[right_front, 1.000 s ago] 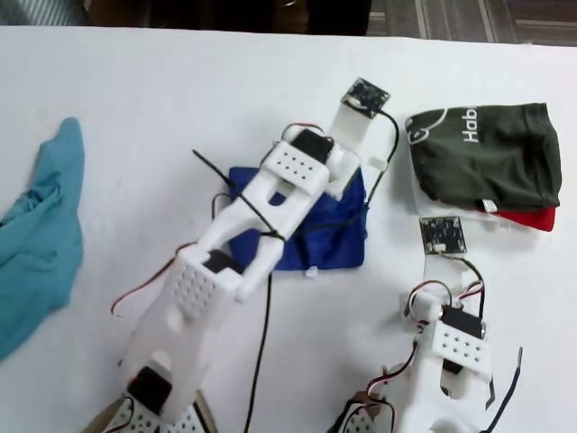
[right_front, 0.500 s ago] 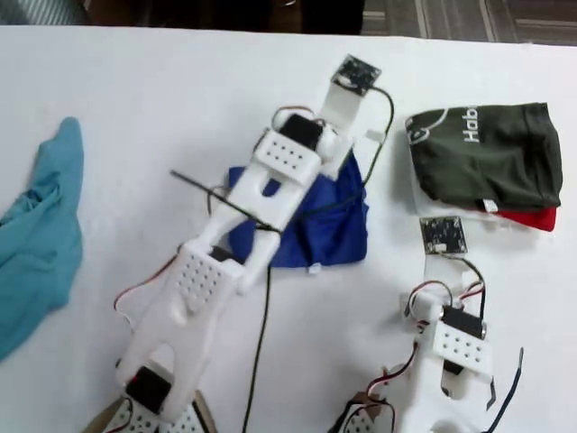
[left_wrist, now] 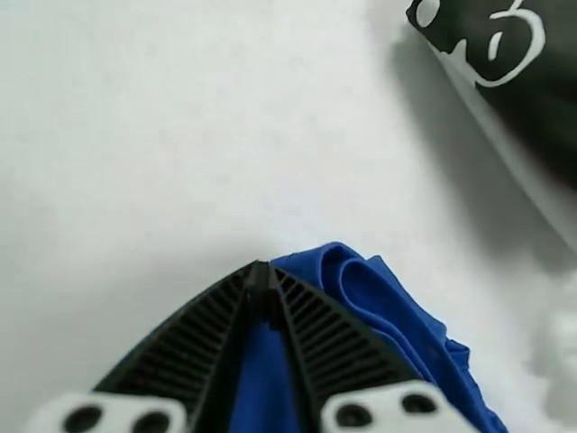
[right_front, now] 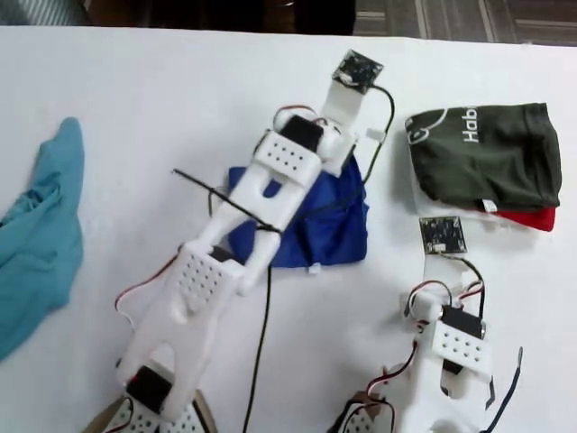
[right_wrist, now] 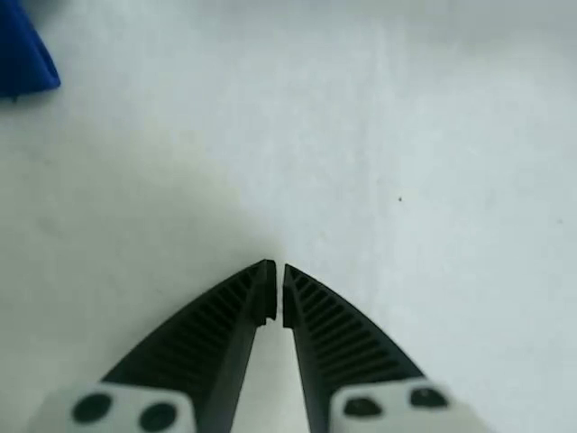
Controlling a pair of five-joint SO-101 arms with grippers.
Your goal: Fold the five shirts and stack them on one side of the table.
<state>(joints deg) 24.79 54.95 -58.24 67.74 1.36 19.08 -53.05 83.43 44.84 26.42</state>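
A blue shirt (right_front: 315, 230), partly folded, lies mid-table under my left arm (right_front: 270, 189). My left gripper (left_wrist: 261, 271) is shut on the far edge of the blue shirt (left_wrist: 388, 302), with cloth bunched beside its jaws. A folded dark green shirt (right_front: 482, 153) tops a stack at the right, over a white layer and a red shirt (right_front: 532, 219). The dark green shirt (left_wrist: 505, 54) also lies beyond the left gripper. A crumpled teal shirt (right_front: 41, 234) lies at the left edge. My right gripper (right_wrist: 273, 275) is shut on nothing above bare table, near the front right.
The white table (right_front: 162, 99) has free room at the back and between the teal and blue shirts. A corner of the blue shirt (right_wrist: 22, 54) lies ahead of the right gripper. Black cables (right_front: 261, 325) trail from the left arm.
My left arm has moved toward the table's far side, drawing the blue shirt's far right edge with it. The right arm has not moved.
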